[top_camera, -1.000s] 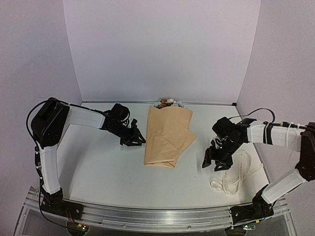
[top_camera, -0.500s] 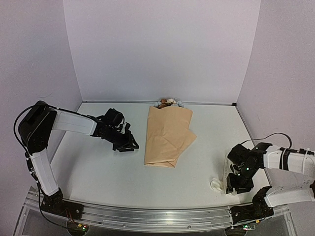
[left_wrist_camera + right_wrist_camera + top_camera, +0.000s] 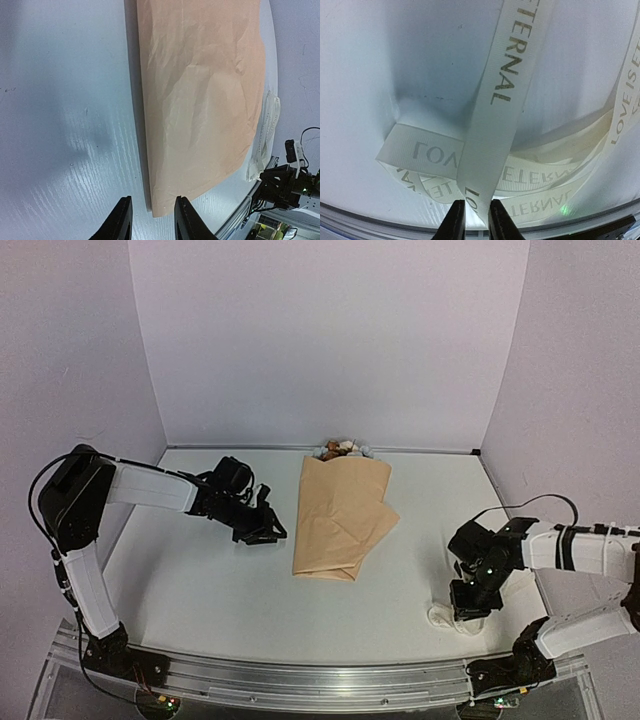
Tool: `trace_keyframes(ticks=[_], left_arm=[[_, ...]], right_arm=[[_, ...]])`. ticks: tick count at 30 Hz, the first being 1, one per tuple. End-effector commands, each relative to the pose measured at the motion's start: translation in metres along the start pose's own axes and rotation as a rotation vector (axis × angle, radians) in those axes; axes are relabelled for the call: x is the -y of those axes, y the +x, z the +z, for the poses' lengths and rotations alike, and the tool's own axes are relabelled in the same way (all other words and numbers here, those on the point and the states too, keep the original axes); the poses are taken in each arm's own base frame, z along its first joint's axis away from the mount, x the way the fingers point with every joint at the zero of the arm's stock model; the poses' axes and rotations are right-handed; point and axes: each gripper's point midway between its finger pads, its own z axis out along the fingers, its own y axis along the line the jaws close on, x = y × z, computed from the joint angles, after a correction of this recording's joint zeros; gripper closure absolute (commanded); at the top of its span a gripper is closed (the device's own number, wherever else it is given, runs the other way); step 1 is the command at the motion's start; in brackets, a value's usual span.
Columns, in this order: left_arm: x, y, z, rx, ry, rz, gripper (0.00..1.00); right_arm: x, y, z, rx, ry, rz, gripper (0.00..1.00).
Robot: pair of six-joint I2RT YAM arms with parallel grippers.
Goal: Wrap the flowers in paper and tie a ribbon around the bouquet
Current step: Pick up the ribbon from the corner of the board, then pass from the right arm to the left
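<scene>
The paper (image 3: 340,515) lies folded flat in the middle of the table (image 3: 200,580), its long side running away from the arms. The flowers (image 3: 343,449) peep out of its far end as a small clump of pale and brown blooms. The left gripper (image 3: 152,202) hovers low just beside the paper's left edge, its fingers a narrow gap apart with nothing between them; the paper's near corner lies just ahead of that gap. Near the table's right front edge the ribbon (image 3: 495,100) sits in a loose heap of loops, dark lettering showing. The right gripper (image 3: 477,215) is down on the heap, fingers drawn close on one strand that runs into the gap between them. The strand looks pinched, though the contact itself is hard to see.
</scene>
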Motion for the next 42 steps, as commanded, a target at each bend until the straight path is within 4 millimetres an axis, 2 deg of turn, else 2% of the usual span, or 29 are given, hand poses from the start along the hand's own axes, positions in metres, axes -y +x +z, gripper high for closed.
trace_keyframes(ticks=[1, 4, 9, 13, 15, 17, 21, 23, 26, 29, 34, 38, 42], left_arm=[[0.031, -0.015, -0.008, 0.013, 0.080, 0.037, 0.69], [0.038, -0.017, -0.009, -0.003, 0.094, 0.050, 0.68], [0.041, -0.023, -0.007, 0.007, 0.096, 0.107, 0.68], [0.046, -0.027, -0.011, 0.041, 0.113, 0.140, 0.65], [0.054, -0.023, -0.016, 0.065, 0.155, 0.172, 0.63], [0.065, -0.019, -0.023, 0.100, 0.180, 0.222, 0.61], [0.073, -0.001, -0.024, 0.174, 0.114, 0.329, 0.56], [0.077, 0.002, -0.028, 0.226, 0.109, 0.341, 0.54], [0.085, 0.007, -0.033, 0.287, 0.128, 0.354, 0.52], [0.103, 0.017, -0.037, 0.339, 0.145, 0.414, 0.47], [0.114, 0.040, -0.026, 0.364, 0.098, 0.486, 0.40], [0.106, 0.055, -0.018, 0.341, 0.074, 0.483, 0.36], [0.097, 0.056, -0.018, 0.345, 0.034, 0.465, 0.35]], right_arm=[[-0.007, -0.001, -0.015, -0.004, -0.019, 0.041, 0.95], [-0.009, -0.004, -0.022, 0.022, -0.022, 0.051, 1.00], [-0.007, -0.007, -0.025, 0.046, -0.002, 0.041, 1.00], [-0.031, -0.017, -0.045, 0.081, -0.071, 0.017, 1.00], [-0.053, -0.025, -0.060, 0.090, -0.139, 0.023, 1.00], [-0.084, -0.035, -0.075, 0.077, -0.235, 0.035, 1.00], [-0.170, -0.058, -0.103, -0.009, -0.480, 0.110, 1.00], [-0.212, -0.071, -0.112, -0.060, -0.575, 0.144, 1.00], [-0.252, -0.090, -0.117, -0.107, -0.663, 0.220, 1.00], [-0.274, -0.112, -0.117, -0.105, -0.703, 0.292, 1.00], [-0.316, -0.138, -0.115, -0.143, -0.784, 0.417, 1.00], [-0.348, -0.152, -0.108, -0.189, -0.855, 0.544, 1.00], [-0.357, -0.158, -0.101, -0.195, -0.866, 0.583, 1.00]])
